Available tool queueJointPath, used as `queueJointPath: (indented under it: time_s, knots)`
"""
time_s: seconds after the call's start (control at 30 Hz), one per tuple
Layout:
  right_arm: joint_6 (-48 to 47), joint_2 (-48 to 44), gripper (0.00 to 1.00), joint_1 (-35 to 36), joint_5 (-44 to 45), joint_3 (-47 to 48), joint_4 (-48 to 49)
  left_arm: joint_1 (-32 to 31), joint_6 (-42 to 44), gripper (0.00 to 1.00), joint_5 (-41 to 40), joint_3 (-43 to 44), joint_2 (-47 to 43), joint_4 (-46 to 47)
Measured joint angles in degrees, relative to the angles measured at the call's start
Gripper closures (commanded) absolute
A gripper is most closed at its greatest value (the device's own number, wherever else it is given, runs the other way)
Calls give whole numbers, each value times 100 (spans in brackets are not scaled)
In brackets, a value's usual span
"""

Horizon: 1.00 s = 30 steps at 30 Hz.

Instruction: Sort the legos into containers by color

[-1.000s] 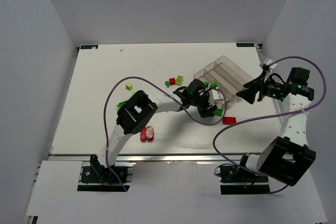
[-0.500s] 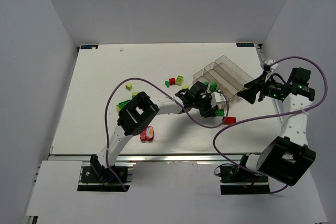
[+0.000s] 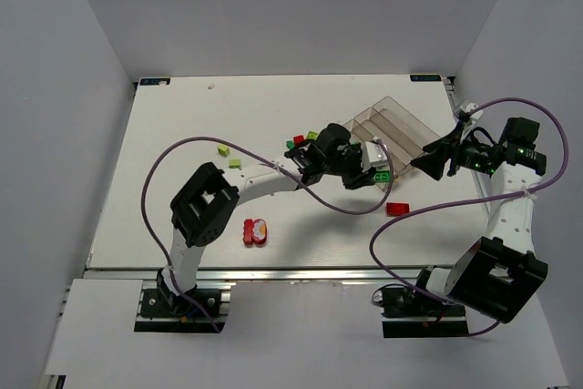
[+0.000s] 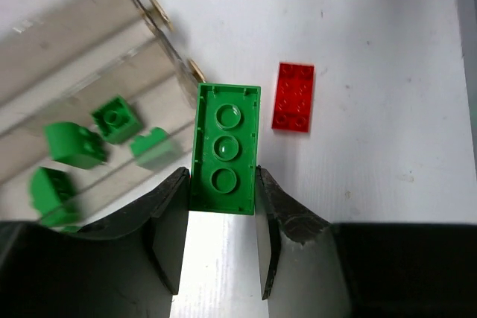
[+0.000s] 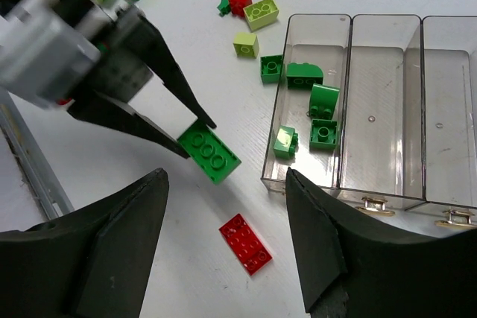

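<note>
Legos are under half sorted, as I judge it: only greens sit in the tray so far. Nearest me, a few red pieces point(image 3: 255, 231) lie by the worktop's point(image 3: 173, 107) front edge, too small to count. Farther in, a flat red brick point(image 4: 294, 97) lies alone just short of the tray point(image 5: 384, 109). My left tool point(image 4: 222, 184) is clenched on a long green brick point(image 4: 223, 128), holding it off the worktop just beside the tray's near corner, not yet over a compartment. In the end compartment lie four green bricks point(image 5: 324, 102); the two next to it hold nothing I can see. My right tool point(image 5: 227, 176) hangs released beside the tray, fingers wide, gripping nothing. Beyond, one green piece point(image 5: 270, 68) sits just outside the tray wall, and a loose cluster point(image 5: 250, 9) of red, yellow-green and green lies past it. Two yellow-green bits point(image 3: 223, 148) lie well apart to the left. Left to do: drop this green, then every other loose green, red and yellow-green.
</note>
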Motion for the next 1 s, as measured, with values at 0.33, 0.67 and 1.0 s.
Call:
queueJointPath:
  time_s: [0.33,0.67,1.0]
  knots:
    - [46,0,31,0,0,2,15,374,-59,68,-55,1145,407,-308]
    - [44,-39,31,0,4,2,15,446,-234,55,-321,2055,1574,-470]
    - [39,-107,29,0,2,0,11,455,-426,19,-553,2055,1596,-345]
